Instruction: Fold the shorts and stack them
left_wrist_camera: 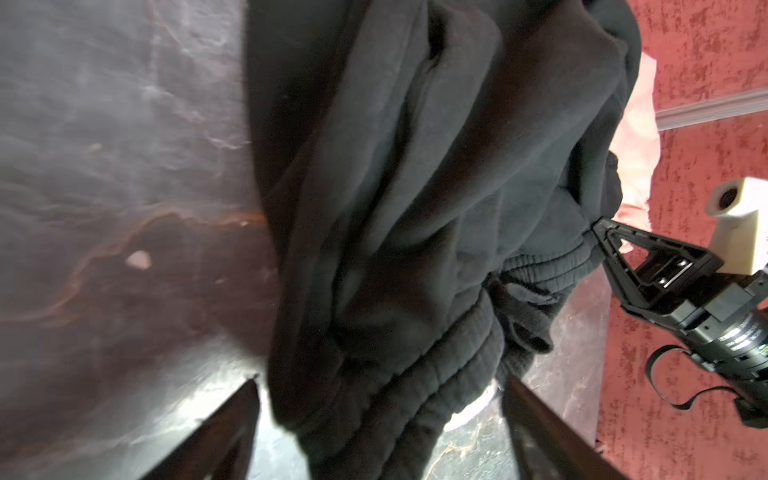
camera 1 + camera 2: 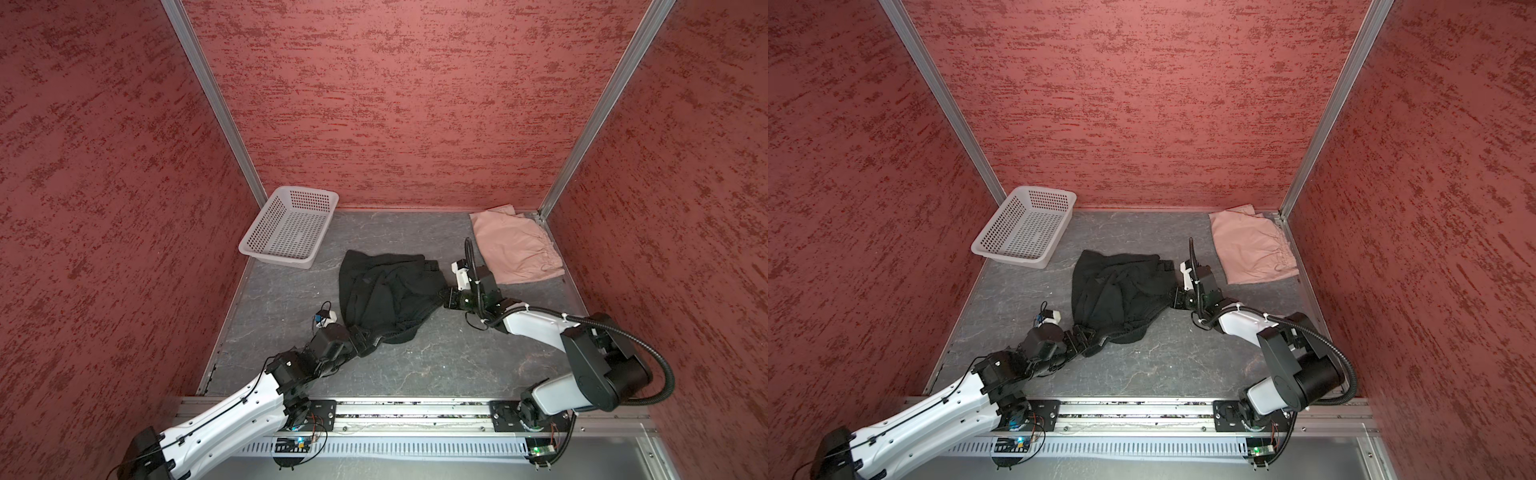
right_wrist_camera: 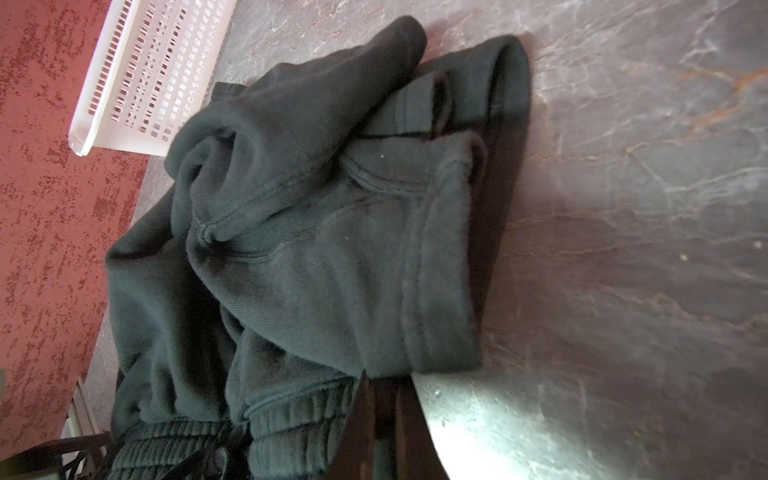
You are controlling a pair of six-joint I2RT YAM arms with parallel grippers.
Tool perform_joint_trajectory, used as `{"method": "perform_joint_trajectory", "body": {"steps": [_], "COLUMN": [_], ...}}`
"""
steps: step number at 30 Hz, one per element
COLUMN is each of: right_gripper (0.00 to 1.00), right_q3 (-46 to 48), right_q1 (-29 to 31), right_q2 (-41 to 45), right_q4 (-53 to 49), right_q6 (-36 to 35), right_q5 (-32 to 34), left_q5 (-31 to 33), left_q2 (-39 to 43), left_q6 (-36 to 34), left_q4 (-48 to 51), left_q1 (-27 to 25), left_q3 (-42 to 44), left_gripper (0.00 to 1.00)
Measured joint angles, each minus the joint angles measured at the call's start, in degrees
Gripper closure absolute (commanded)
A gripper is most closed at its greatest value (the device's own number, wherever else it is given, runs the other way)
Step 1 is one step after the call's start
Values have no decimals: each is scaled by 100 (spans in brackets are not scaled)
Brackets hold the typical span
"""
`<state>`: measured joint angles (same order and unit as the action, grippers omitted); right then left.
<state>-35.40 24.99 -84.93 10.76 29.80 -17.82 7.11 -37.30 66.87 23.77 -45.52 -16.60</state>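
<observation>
The black shorts [image 2: 386,291] [image 2: 1117,291] lie crumpled in the middle of the grey table, in both top views. My left gripper [image 2: 369,338] [image 2: 1090,338] [image 1: 380,382] is open at their near end, its fingers standing either side of the ribbed waistband without touching it. My right gripper [image 2: 444,294] [image 2: 1173,297] [image 3: 384,378] is shut on the black shorts at their right edge, and the cloth is drawn out to a point there. The pink shorts [image 2: 515,249] [image 2: 1252,249] lie folded flat in the far right corner.
A white perforated basket [image 2: 276,259] [image 2: 1009,259] with nothing in it stands at the far left, against the wall. Red textured walls close in three sides. A metal rail [image 2: 415,409] carrying both arm bases runs along the near edge.
</observation>
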Motion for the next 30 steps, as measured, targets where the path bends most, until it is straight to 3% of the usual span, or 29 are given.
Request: {"method": "perform_joint_trajectory", "body": {"steps": [2,4,6,11,16,17,24,30], "right_gripper": [63,53,45,42,43,43,43,40], "right_q3": [52,129,205,450,560,560,498,409], "right_q1": [0,0,0,-2,-2,-2,-2,-2], "right_q2": [90,192,232,144,-87,-92,166,415], "right_q4": [-9,-4,48,269,402,400,-175,-564], "right_q6": [31,59,116,271,404,426,271,107], "right_q5": [-11,-50,-138,-348,-476,-481,-39,166], "left_q5": [-90,-173,-278,-407,-531,-562,-544,-431], "left_q2": [-229,-382,-450,-334,-131,-111,31,-157], "left_q6": [-33,-74,-74,0,284,330,476,483], "left_q4": [-210,-271,-286,-284,-212,-138,605,297], "left_q1": [83,92,87,33,-144,-199,-457,-457], "left_q3": [2,0,0,20,190,195,20,181], "left_gripper": [32,41,43,39,13,0,1,2]}}
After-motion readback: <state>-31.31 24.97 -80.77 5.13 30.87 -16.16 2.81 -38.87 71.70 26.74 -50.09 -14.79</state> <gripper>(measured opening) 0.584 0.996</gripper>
